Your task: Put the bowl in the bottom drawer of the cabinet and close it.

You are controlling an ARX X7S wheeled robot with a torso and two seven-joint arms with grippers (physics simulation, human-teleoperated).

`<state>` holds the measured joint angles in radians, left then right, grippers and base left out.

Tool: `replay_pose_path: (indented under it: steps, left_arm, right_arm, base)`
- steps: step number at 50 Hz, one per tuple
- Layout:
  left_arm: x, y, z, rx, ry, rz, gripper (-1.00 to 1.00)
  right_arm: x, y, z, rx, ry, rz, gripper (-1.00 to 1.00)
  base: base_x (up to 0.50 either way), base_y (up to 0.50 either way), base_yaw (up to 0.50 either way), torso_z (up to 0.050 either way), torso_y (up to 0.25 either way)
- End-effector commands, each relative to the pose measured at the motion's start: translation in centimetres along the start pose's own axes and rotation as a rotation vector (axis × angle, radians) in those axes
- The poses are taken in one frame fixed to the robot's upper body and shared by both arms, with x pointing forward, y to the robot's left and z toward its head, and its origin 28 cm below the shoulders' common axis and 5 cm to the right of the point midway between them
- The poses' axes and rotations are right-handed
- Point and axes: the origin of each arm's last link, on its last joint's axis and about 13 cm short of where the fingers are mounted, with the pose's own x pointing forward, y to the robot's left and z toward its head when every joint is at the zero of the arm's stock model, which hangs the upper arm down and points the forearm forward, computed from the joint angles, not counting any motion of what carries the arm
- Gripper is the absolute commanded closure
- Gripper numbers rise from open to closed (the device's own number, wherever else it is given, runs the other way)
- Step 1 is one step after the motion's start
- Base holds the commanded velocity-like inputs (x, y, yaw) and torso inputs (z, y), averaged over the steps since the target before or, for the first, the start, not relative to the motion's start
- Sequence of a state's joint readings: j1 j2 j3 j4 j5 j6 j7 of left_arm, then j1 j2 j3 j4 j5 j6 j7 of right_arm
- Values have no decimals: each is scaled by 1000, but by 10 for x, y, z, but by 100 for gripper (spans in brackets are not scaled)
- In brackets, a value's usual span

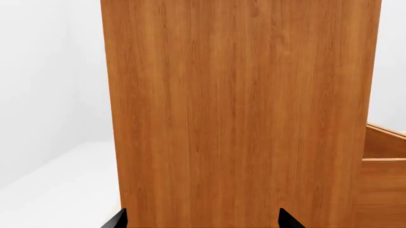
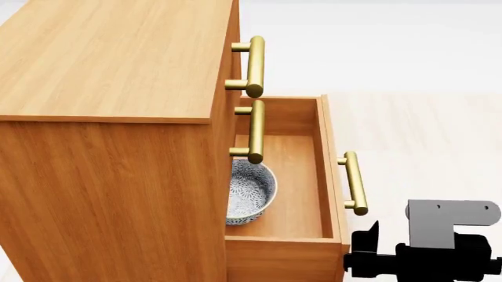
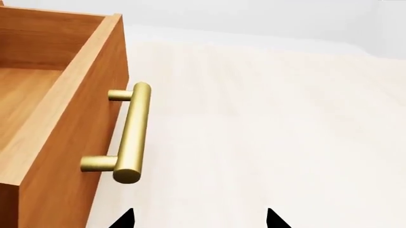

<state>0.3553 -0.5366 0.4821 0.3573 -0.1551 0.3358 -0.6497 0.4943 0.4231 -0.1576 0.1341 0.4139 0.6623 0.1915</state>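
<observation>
The orange-brown cabinet (image 2: 110, 147) fills the left of the head view. Its bottom drawer (image 2: 333, 170) is pulled out, and the patterned bowl (image 2: 249, 192) sits upright inside it near the cabinet body, partly hidden under the middle drawer's handle (image 2: 255, 130). The bottom drawer's brass handle (image 2: 355, 183) (image 3: 131, 135) is on its front. My right gripper (image 3: 199, 219) is open and empty, just outside the drawer front, close to that handle. My left gripper (image 1: 201, 219) is open and faces the cabinet's plain side panel (image 1: 241, 114).
The top drawer's brass handle (image 2: 254, 66) projects above the open drawer. Pale floor (image 3: 285, 123) stretches out beyond the drawer front. My right arm's grey and black body (image 2: 439, 247) is at the lower right of the head view.
</observation>
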Motion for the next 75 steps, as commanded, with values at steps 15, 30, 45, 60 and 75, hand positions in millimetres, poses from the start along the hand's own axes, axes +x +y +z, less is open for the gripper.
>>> replay_pose_path:
  steps: [15, 30, 45, 60, 75]
  left_arm:
    - [0, 0, 0, -1, 0, 0, -100]
    - [0, 0, 1, 1, -1, 2, -100]
    - [0, 0, 1, -2, -2, 3, -100]
    - [0, 1, -1, -5, -3, 4, -100]
    - [0, 0, 1, -6, -3, 4, -100]
  right_arm:
    - [-3, 16, -3, 0, 2, 61, -100]
    - [-4, 19, 2, -1, -8, 89, -100]
    - [-5, 27, 4, -12, -12, 108, -100]
    - [-8, 36, 0, -23, -7, 142, -100]
    - [-9, 43, -2, -26, -5, 149, -100]
  base:
    - [0, 0, 0, 0, 0]
    - [0, 0, 0, 0, 0]
    - [0, 0, 0, 0, 0]
    - [0, 0, 0, 0, 0]
    - [0, 0, 0, 0, 0]
